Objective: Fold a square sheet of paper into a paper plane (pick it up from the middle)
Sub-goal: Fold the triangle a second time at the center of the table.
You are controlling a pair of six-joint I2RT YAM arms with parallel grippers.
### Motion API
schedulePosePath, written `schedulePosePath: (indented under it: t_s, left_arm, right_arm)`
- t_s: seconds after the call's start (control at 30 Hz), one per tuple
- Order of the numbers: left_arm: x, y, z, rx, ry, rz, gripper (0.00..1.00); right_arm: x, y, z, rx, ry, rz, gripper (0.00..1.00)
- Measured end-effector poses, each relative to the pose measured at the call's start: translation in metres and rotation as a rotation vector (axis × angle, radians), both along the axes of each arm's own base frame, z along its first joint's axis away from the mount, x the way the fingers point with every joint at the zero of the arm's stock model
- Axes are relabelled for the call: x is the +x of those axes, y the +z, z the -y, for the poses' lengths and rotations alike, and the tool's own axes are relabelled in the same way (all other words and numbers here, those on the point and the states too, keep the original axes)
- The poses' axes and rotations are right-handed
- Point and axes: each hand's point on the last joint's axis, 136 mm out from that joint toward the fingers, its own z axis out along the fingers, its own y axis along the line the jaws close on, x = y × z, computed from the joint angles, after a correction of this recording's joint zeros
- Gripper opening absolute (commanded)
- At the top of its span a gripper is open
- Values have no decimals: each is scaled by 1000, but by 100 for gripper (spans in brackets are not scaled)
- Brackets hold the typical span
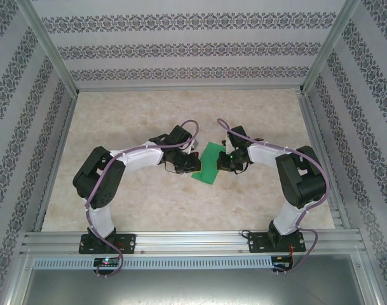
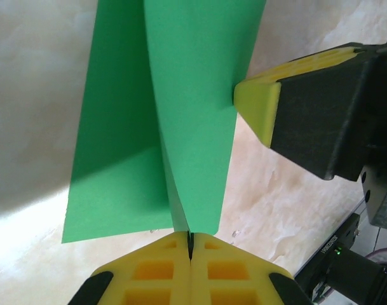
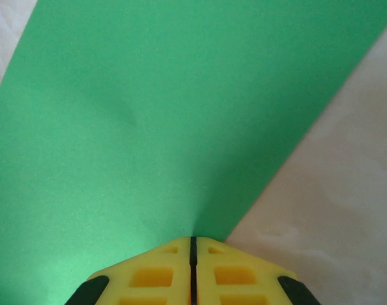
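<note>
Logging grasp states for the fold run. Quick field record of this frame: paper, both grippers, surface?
paper: green sheet, creased lengthwise, mid-table between the two arms
left gripper: shut on the paper's edge, right where the crease ends
right gripper: shut on the paper from the other side
table: pale, marbled
paper lifted or flat: lifted at the left gripper

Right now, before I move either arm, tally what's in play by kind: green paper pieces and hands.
green paper sheet: 1
hands: 2, the left hand and the right hand, each shut on the sheet's edge
total: 3
</note>
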Motion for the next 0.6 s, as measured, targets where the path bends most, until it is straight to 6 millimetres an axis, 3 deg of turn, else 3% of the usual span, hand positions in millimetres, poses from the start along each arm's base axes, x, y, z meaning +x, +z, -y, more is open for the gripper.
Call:
schedulePosePath:
  t_s: [0.6]
  left_arm:
    - [11, -20, 36, -9, -55, -36, 5]
  right_arm:
    - [5, 3, -4, 21, 3, 21, 8]
